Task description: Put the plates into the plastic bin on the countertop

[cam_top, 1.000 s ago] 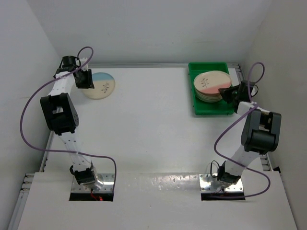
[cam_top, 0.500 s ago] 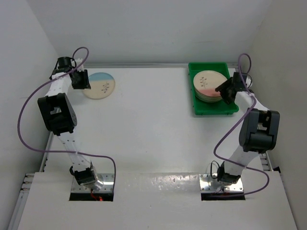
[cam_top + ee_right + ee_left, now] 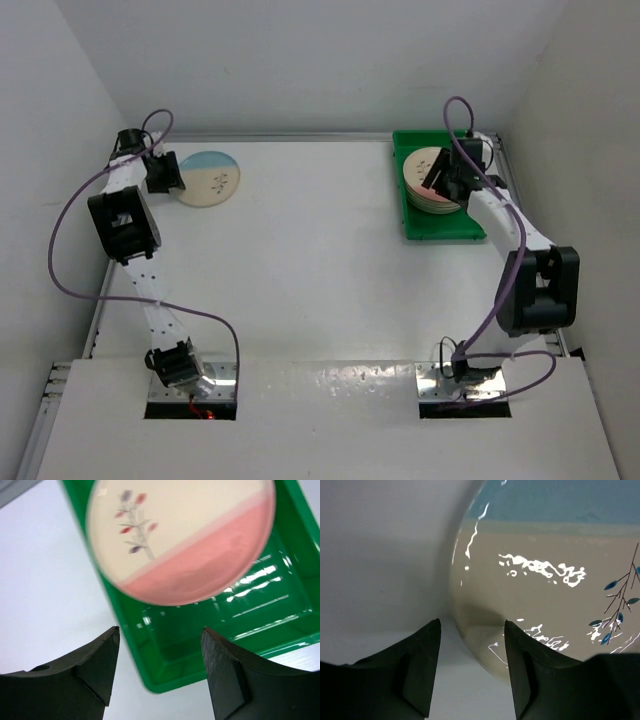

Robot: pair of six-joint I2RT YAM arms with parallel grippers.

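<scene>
One plate (image 3: 208, 178) outside bin (image 3: 440, 230); stack (image 3: 418, 188) count unclear.

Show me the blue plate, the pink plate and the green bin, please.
blue plate (image 3: 207, 178): top view, its cream middle.
pink plate (image 3: 180, 530): right wrist view, cream part near its centre.
green bin (image 3: 441, 227): top view, bare floor at its near end.

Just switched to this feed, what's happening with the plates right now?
The right tool hangs open and empty above the stack of plates in the green plastic bin, with the pink-segment plate on top. The left tool is open at the rim of the blue-segment plate, the only one lying on the countertop, not yet gripped.
</scene>
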